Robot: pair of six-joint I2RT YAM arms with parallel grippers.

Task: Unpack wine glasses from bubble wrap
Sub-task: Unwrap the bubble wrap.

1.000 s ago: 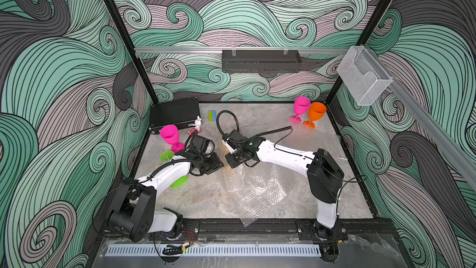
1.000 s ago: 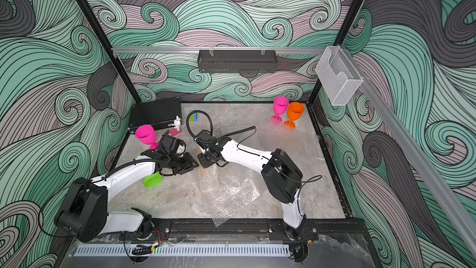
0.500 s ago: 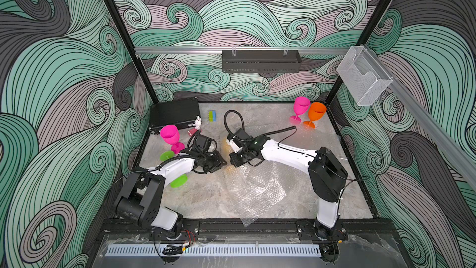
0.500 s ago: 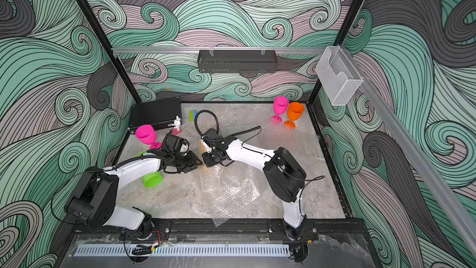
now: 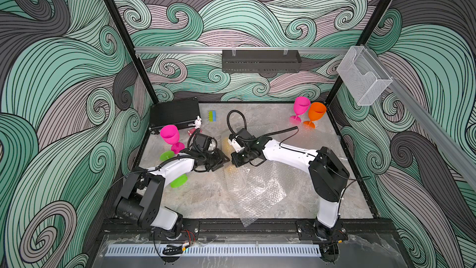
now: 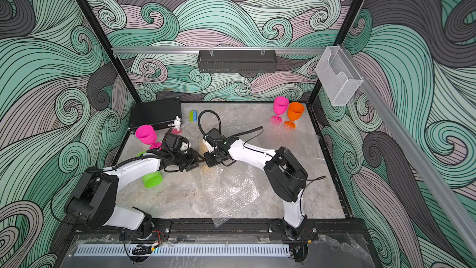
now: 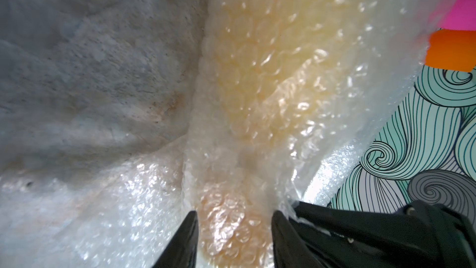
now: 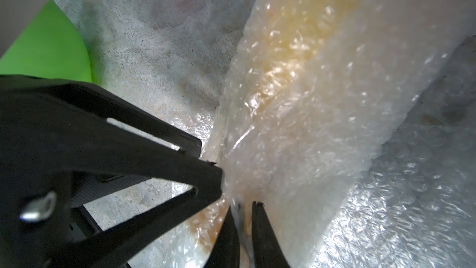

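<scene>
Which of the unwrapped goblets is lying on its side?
The lime green goblet, lying partly under the left arm. The near magenta goblet, far magenta goblet and orange goblet stand upright.

Nothing legible: no text, label, brand or number can be read in any view. The bubble wrap (image 5: pixel 255 189) and the black case (image 5: pixel 175 112) on the counter (image 5: pixel 201 202) show no readable marking.
</scene>
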